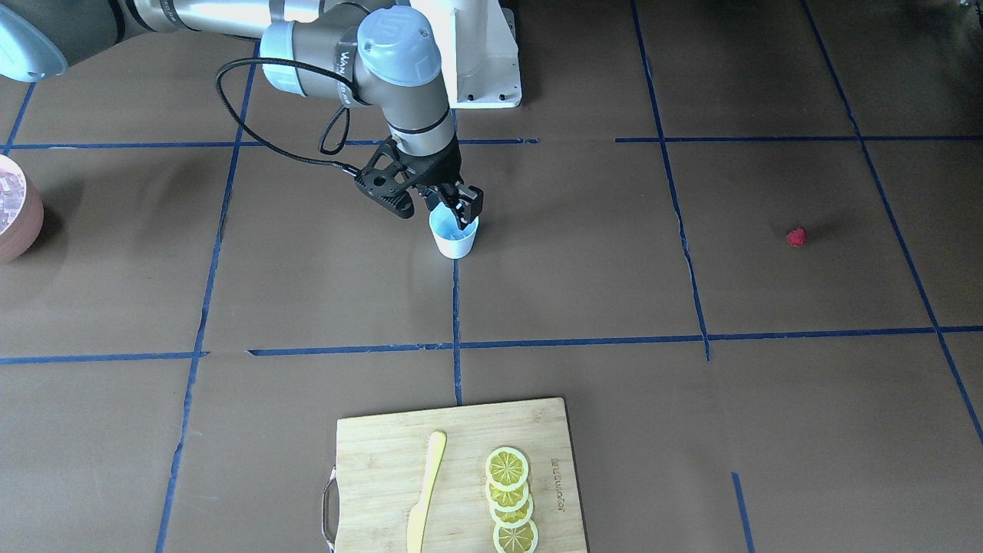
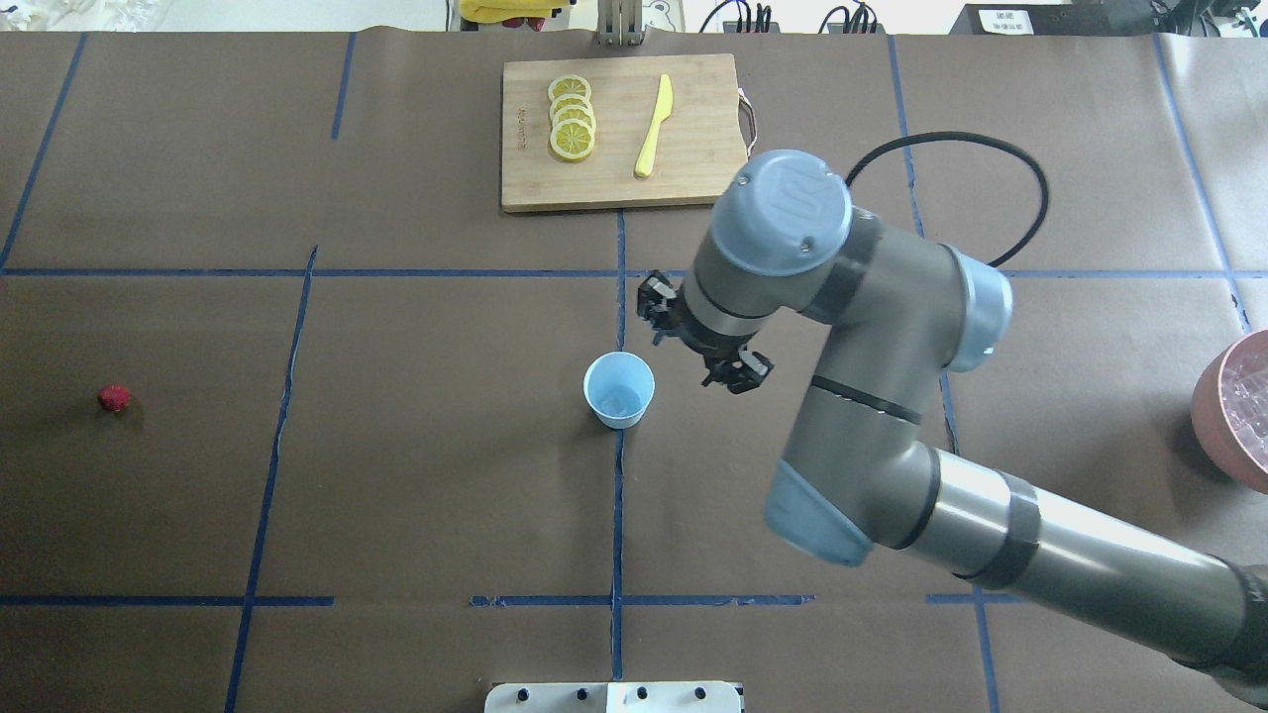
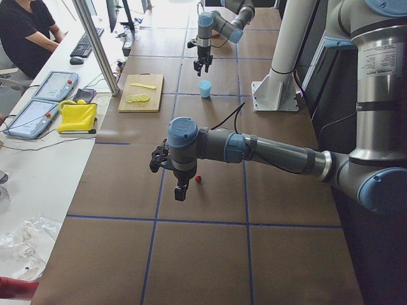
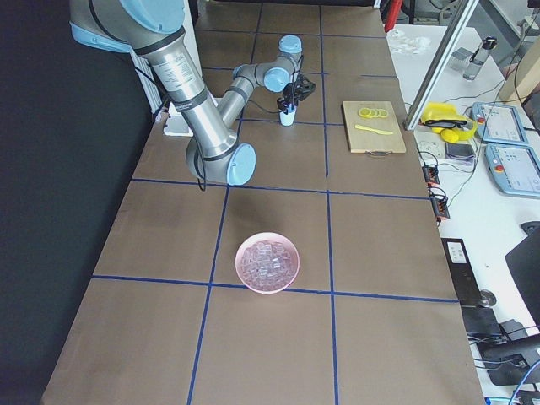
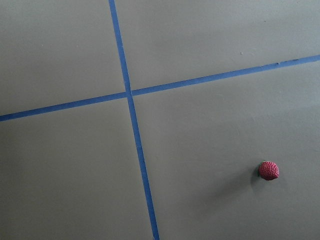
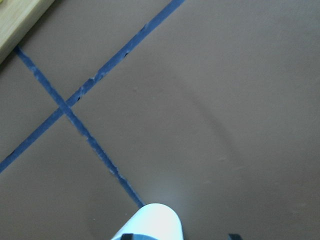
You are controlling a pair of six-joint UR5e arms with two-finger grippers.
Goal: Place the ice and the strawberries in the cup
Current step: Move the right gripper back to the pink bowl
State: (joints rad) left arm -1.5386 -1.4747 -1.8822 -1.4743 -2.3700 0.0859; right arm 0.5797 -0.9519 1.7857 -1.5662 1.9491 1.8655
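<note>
The white cup (image 2: 619, 389) with a pale blue inside stands upright at the table's middle, and also shows in the front view (image 1: 455, 240). My right gripper (image 1: 455, 209) hangs just over the cup's rim, jaws apart and empty; the right wrist view shows the cup (image 6: 150, 222) between two dark fingertips (image 6: 127, 236). A pale patch lies in the cup's bottom; I cannot tell whether it is ice. The red strawberry (image 2: 115, 398) lies alone far to the left, also in the left wrist view (image 5: 269, 170). My left gripper (image 3: 180, 192) hovers beside it; I cannot tell whether it is open or shut.
A pinkish-brown bowl (image 4: 287, 281) full of ice cubes (image 4: 266, 261) stands at the robot's far right, with its rim at the overhead view's edge (image 2: 1211, 416). A wooden cutting board (image 2: 693, 178) with lemon slices (image 2: 573, 129) and a yellow knife (image 2: 654, 124) lies at the far edge.
</note>
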